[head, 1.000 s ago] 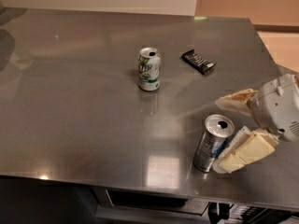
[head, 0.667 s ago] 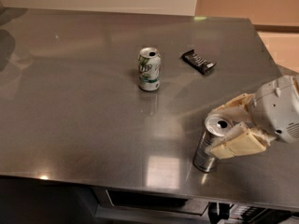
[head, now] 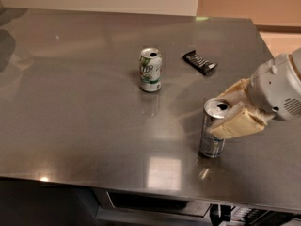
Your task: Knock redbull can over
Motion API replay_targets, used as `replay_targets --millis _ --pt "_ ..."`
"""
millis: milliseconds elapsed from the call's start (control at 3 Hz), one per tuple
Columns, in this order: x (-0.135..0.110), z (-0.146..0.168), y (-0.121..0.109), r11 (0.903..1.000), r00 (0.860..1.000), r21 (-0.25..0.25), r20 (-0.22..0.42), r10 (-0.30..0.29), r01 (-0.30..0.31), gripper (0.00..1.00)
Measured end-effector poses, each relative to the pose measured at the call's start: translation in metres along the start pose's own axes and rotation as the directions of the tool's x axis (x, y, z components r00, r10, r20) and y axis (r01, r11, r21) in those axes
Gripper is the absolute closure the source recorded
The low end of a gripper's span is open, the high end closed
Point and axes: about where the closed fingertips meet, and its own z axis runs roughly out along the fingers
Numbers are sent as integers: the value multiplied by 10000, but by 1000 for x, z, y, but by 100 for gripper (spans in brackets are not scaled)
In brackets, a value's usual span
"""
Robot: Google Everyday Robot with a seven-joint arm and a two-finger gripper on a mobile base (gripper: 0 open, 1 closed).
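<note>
On the steel table (head: 70,117) I take the white-and-green soda can (head: 150,69) as my mark: my pincer (head: 217,113) reaches in from the right, nearer the front edge than that can, its two cream fingers (head: 237,124) closing on the redbull can's top. The redbull can (head: 211,142) stands upright to the right of the soda can and closer to the front edge, while a dark wrapped bar (head: 200,61) lies flat to the soda can's right
</note>
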Motion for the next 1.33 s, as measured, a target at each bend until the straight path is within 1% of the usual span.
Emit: replay_targets --millis 333,667,1000,1333 --pt "-2 0 -24 9999 9881 -104 -1535 -37 21 100" --pt "3 7 -40 9991 9459 -310 -3223 -380 296 100" --pt "12 15 -53 9967 8859 -499 -4571 -793 635 100" --pt "18 24 -57 9900 8201 -792 -5547 -1407 1163 100"
